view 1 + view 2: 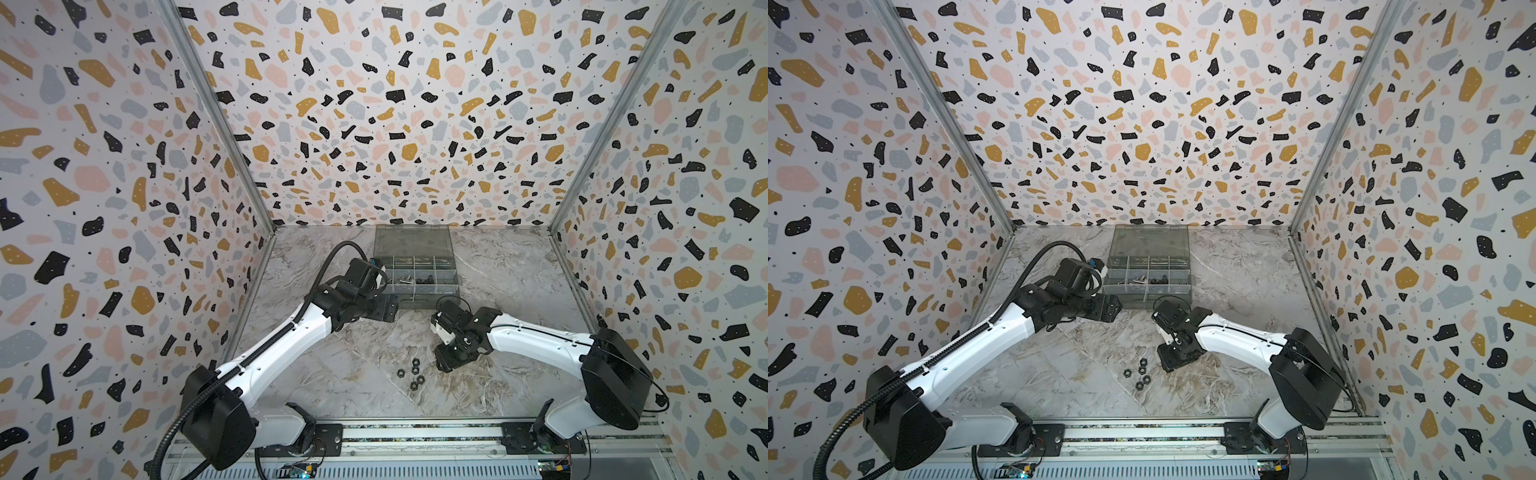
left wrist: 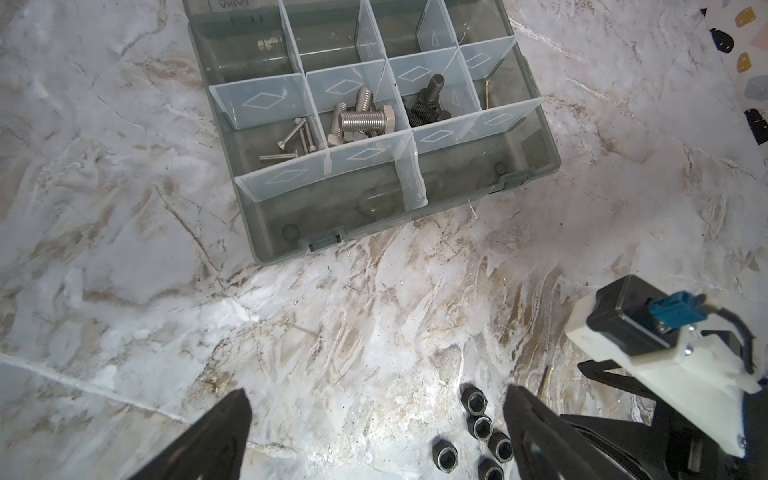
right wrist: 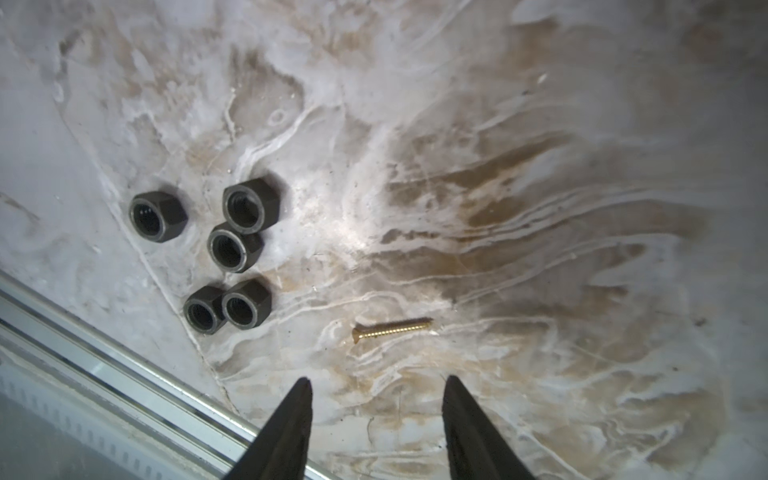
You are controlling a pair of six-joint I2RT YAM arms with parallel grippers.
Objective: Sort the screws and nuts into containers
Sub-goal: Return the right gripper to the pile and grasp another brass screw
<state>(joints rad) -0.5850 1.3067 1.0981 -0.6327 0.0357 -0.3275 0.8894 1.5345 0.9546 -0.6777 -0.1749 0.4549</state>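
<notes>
- Step in hand, as I judge it: picking up the last loose screw. A thin brass screw (image 3: 392, 327) lies flat on the worktop (image 1: 332, 374), just beyond the tips of the right jaws. These stand partly apart with nothing between them.
- In both top views the right arm hides that screw. The right jaws hover at about 3 o'clock of the nuts (image 1: 413, 376), so the screw lies there too, near the cluster but clear of it.
- The five black nuts lie loose at 6 o'clock of the worktop's centre, some touching each other, none in the box.
- The organiser box (image 1: 407, 302) sits at 12 o'clock with its lid open. Its middle row holds thin silver screws (image 2: 291, 143), silver bolts (image 2: 361, 120) and black bolts (image 2: 428, 106). The compartment at the 3 o'clock end holds a second brass screw (image 2: 486, 92).
- The left jaws are spread wide and empty, hovering at 7 o'clock of the box, near its front corner.
- Next move, by my reckoning: lower the right jaws to straddle the shank crosswise, close on it, and carry it to the compartment at the 3 o'clock end. The shank is thin and lies flat, so the tips must come almost down to the worktop or it will slip out.
- After that the nuts need a compartment of their own; the front row looks empty.
</notes>
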